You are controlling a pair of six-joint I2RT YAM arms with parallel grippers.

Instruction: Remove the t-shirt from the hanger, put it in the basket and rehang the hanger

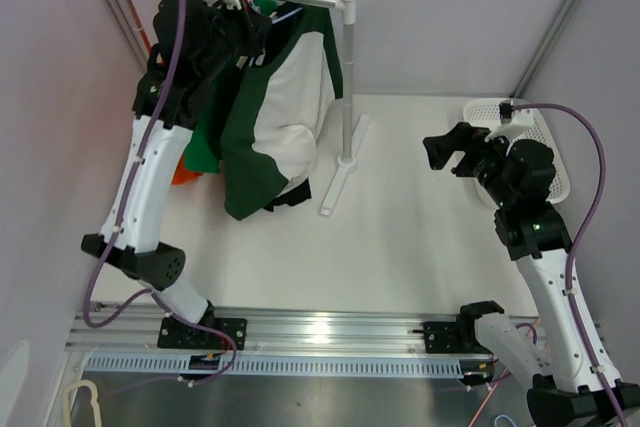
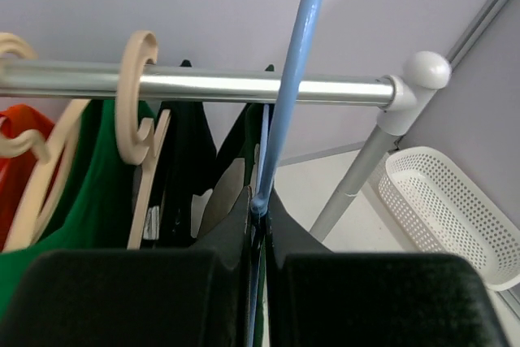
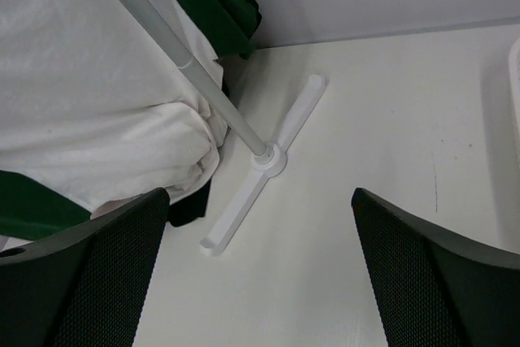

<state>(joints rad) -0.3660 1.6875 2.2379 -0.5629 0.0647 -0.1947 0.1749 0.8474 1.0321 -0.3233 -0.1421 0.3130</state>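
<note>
The green and white t-shirt hangs from a light blue hanger at the right end of the rack's metal rail. My left gripper is up at the rail, shut on the blue hanger's thin stem just below the rail. In the top view the left gripper sits above the shirt's collar. My right gripper hovers over the table to the right of the rack, open and holding nothing. In the right wrist view the shirt's white body bulges beside the rack's pole, left of the open right gripper.
Wooden hangers carry a green garment and a black one, and a pink hanger an orange one, left of the blue hanger. The rack's white foot lies on the table. A white perforated basket stands at the right.
</note>
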